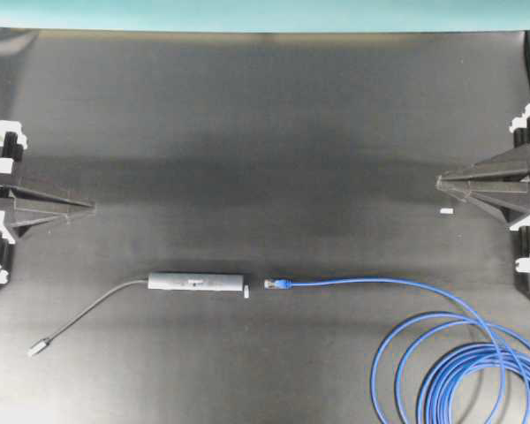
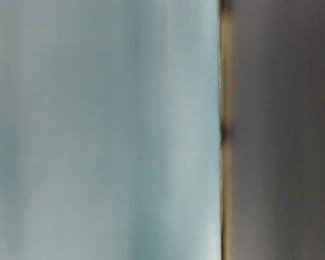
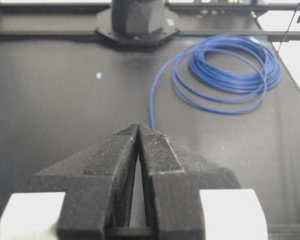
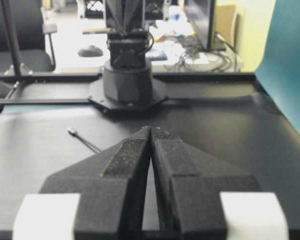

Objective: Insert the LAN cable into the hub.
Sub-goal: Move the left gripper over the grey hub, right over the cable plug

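Pincers (image 1: 90,208) (image 1: 440,181) closed, flanking hub (image 1: 197,282)

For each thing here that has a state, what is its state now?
Left gripper: shut, empty, apart from the hub.
Right gripper: shut, empty.
LAN cable: unplugged, plug lying just short of the hub's end, the rest coiled.
Hub: flat on the table, port empty.

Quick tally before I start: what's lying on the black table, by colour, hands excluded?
Blue: 1, the long bright-blue LAN cable, partly coiled, its plug pointing at the hub.
Silver-grey: 1, the slim silver-grey bar-shaped hub with its thin grey cord tail.
White: 2, a small white piece at the hub's end, and a small white scrap near the right hand.
Total: 4
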### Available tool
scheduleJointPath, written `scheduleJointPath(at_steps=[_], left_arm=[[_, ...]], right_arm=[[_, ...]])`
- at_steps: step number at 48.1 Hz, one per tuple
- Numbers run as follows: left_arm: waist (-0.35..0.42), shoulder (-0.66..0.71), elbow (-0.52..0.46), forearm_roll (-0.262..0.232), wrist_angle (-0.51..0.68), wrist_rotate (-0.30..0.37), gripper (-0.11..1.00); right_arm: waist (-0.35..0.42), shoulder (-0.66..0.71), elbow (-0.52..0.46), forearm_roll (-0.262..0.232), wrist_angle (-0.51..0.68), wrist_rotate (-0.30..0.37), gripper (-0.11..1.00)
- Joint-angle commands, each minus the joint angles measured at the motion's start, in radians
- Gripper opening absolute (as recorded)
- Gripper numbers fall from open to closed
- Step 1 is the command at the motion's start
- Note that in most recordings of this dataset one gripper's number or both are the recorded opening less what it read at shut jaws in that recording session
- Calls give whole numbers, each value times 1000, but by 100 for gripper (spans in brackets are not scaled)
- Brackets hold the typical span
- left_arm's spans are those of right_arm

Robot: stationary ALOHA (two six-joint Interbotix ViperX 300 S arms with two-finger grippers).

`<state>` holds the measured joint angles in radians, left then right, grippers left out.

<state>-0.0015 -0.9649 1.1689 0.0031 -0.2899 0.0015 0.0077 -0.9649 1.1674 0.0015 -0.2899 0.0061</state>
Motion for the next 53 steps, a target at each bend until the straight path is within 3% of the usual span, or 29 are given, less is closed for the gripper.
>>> scheduleJointPath(at_steps=[1,5,15,39,42,45,53], left_arm=[[-8,35,-29,43,9,-17,6],[-25,67,-48,43,34,-20,0],[-60,127,-66,43,86,-21,0],[-66,244,-80,43,89,-23,1],[-66,258,-81,43,89,-23,4],[-67,275,-83,43,89,-25,11],[-83,344,-83,43,71,-67,53]], right_arm=[[-14,21,-17,11,5,3,3],[-6,61,-41,44,115,17,0],[21,202,-121,46,344,58,0],[66,617,-273,46,403,74,3],[75,660,-284,46,400,74,12],[86,692,-293,46,399,72,29],[114,761,-308,44,399,75,75]])
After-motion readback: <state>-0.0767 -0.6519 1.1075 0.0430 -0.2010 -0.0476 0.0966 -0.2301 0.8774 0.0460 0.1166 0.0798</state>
